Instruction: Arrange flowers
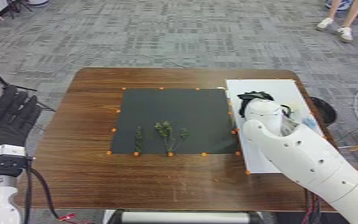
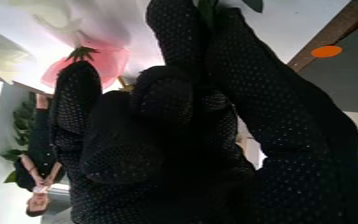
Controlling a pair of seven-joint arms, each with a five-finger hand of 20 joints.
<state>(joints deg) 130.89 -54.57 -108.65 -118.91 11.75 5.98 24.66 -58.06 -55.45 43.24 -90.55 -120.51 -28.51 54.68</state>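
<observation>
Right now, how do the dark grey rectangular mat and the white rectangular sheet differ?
The dark grey mat is wider; the white sheet is narrower and longer. The mat bears green leafy sprigs, while the sheet lies partly beneath the black-gloved right hand. Both lie flat on the brown wooden table.
</observation>
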